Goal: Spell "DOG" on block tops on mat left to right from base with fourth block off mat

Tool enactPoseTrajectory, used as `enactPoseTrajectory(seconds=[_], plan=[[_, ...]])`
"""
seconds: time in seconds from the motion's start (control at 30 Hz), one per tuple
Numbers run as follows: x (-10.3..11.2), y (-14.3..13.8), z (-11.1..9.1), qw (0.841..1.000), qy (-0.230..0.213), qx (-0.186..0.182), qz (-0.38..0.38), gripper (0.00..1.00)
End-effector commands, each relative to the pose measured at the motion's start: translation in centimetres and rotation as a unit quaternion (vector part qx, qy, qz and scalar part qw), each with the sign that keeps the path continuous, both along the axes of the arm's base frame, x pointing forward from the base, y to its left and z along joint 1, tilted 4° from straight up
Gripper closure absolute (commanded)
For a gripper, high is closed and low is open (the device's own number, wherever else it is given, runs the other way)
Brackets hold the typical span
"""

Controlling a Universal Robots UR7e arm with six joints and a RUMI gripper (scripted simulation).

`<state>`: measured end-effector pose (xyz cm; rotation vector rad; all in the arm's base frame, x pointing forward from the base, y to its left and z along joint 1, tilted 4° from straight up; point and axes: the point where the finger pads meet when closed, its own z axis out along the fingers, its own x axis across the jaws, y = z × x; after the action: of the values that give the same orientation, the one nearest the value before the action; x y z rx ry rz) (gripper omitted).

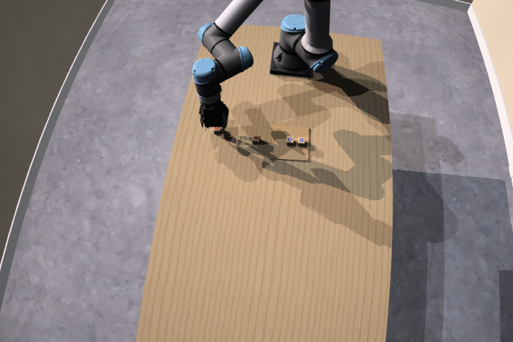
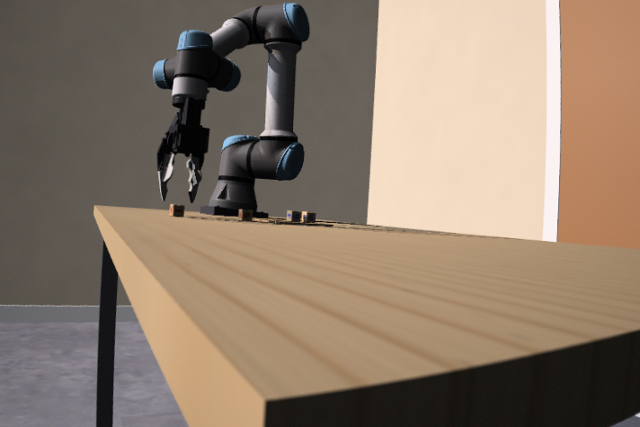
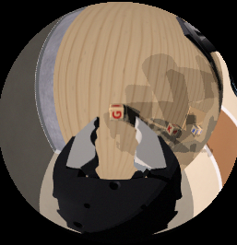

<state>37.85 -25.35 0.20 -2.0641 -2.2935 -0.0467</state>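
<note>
My gripper [image 1: 213, 128] [image 2: 178, 200] [image 3: 116, 117] is open and empty above the G block, its fingertips apart over the block's sides. The G block [image 1: 217, 130] [image 2: 176, 210] [image 3: 116, 112] has a red letter and sits off the mat near the table's side edge. On the mat [image 1: 290, 155], the O block [image 1: 290, 140] [image 2: 293, 215] and the D block [image 1: 301, 140] [image 2: 308, 217] stand side by side with a small gap, blue letters up. From the base, D is left of O. The fourth block [image 1: 256, 139] [image 2: 244, 215] [image 3: 172, 130] has a red letter, perhaps K.
The fourth block stands off the mat, between the G block and the mat. The robot's base [image 1: 291, 65] is at the back of the wooden table [image 1: 265, 247]. Arm shadows fall over the fourth block and part of the mat.
</note>
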Motion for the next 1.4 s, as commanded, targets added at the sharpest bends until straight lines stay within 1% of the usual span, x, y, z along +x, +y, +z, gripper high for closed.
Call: enactPoseTrajectory(seconds=[0.0, 0.47, 1.1, 1.13, 1.37], plan=[[-0.1, 0.4, -1.3, 1.000, 0.002, 0.003, 0.001, 0.63], [-0.2, 0.5, -3.0, 1.000, 0.002, 0.003, 0.001, 0.63], [-0.1, 0.4, -3.0, 1.000, 0.001, 0.002, 0.001, 0.63], [-0.1, 0.4, -3.0, 1.000, 0.001, 0.002, 0.001, 0.75], [-0.1, 0.4, -3.0, 1.000, 0.001, 0.002, 0.001, 0.75]])
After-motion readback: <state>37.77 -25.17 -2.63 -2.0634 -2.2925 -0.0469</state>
